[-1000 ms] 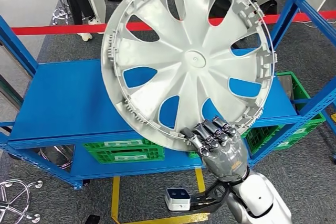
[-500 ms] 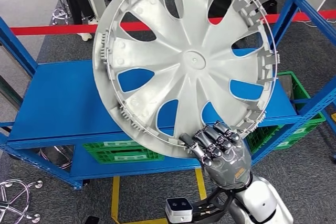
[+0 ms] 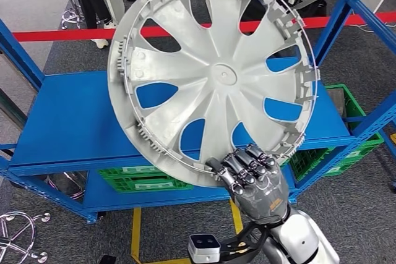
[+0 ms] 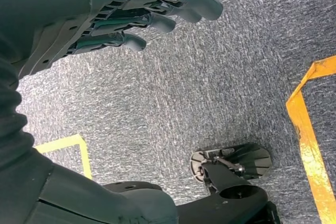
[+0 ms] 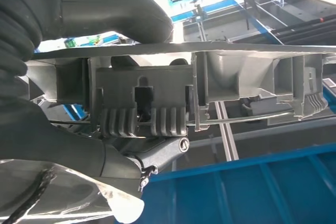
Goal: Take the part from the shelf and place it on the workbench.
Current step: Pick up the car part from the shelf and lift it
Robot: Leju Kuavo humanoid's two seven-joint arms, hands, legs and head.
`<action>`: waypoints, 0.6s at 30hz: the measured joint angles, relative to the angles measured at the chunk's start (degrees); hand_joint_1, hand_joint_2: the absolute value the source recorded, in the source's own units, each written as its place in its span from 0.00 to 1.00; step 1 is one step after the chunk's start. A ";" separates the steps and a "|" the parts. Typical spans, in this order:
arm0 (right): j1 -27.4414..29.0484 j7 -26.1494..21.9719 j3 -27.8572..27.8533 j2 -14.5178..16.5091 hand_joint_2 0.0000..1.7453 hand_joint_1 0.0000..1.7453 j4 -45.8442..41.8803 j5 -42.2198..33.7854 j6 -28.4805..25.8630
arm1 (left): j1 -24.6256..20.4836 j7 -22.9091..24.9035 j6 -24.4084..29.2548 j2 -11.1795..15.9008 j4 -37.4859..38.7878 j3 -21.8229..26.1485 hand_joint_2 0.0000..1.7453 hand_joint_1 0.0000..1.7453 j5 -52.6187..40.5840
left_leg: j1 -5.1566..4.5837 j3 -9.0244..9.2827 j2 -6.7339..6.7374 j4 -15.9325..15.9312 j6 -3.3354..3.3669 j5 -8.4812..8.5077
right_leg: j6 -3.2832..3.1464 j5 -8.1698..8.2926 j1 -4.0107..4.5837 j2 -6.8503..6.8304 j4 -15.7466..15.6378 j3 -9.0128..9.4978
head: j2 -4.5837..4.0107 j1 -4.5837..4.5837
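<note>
- The right hand (image 3: pixel 254 180) rises from below the blue shelf's front edge, knuckles toward the camera, fingers (image 3: pixel 247 162) curled over the lower rim of the silver wheel cover (image 3: pixel 212 75) with the thumb reaching along that rim.
- In the right wrist view the thick thumb (image 5: pixel 118 9) lies across one face of the rim and the darker fingers sit under the other, so the rim with its moulded clip block (image 5: pixel 138 103) is clamped between them.
- The wheel cover is held up off the blue shelf (image 3: pixel 70 122), tilted, inner ribbed side facing the camera, hanging in front of and above the shelf deck.
- It looks like thin moulded plastic: light, fairly stiff, but wide, so a one-point rim grip leaves a long lever and it may swing or twist (the small clips and wire ring look snappable). The rim beside a clip block seems the sound place to hold.
- The left hand (image 4: pixel 130 14) hangs over grey carpet, fingers loosely apart and slightly bent, holding nothing.
- Under the shelf deck sit green crates (image 3: pixel 145 177); beyond the shelf runs a red barrier tape (image 3: pixel 60 34), with a person's legs (image 3: pixel 91 1) by a stool further off.
</note>
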 joint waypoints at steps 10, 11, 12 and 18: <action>-1.12 3.35 1.50 -0.39 1.00 1.00 0.23 0.00 0.00 | 0.04 0.58 -0.17 0.29 -0.01 0.34 1.00 0.00 0.01 | -0.09 0.00 0.00 0.05 0.00 0.00 | 0.01 0.01 -0.10 0.00 -0.02 0.00 | 0.00 -0.01; -1.24 3.66 1.65 -0.51 1.00 1.00 0.23 0.00 0.00 | 0.04 0.69 -0.22 0.38 -0.01 0.37 1.00 0.00 -0.03 | -0.12 0.00 0.00 0.06 0.01 -0.01 | 0.02 0.02 -0.14 -0.01 -0.02 0.00 | 0.00 -0.01; -1.33 3.92 1.77 -0.60 1.00 1.00 0.25 0.00 0.00 | 0.03 0.77 -0.53 0.51 -0.01 0.40 1.00 0.00 -0.14 | -0.15 0.00 0.00 0.08 0.03 -0.02 | 0.02 0.02 -0.17 -0.01 -0.03 0.00 | 0.00 -0.01; -2.14 4.90 2.38 -0.78 1.00 1.00 0.94 0.00 0.00 | -0.22 1.19 -3.51 1.98 -0.01 0.85 1.00 0.00 -0.73 | -0.34 -0.10 0.00 0.39 0.49 -0.32 | 0.28 0.02 -0.36 0.00 -0.08 0.01 | 0.00 -0.02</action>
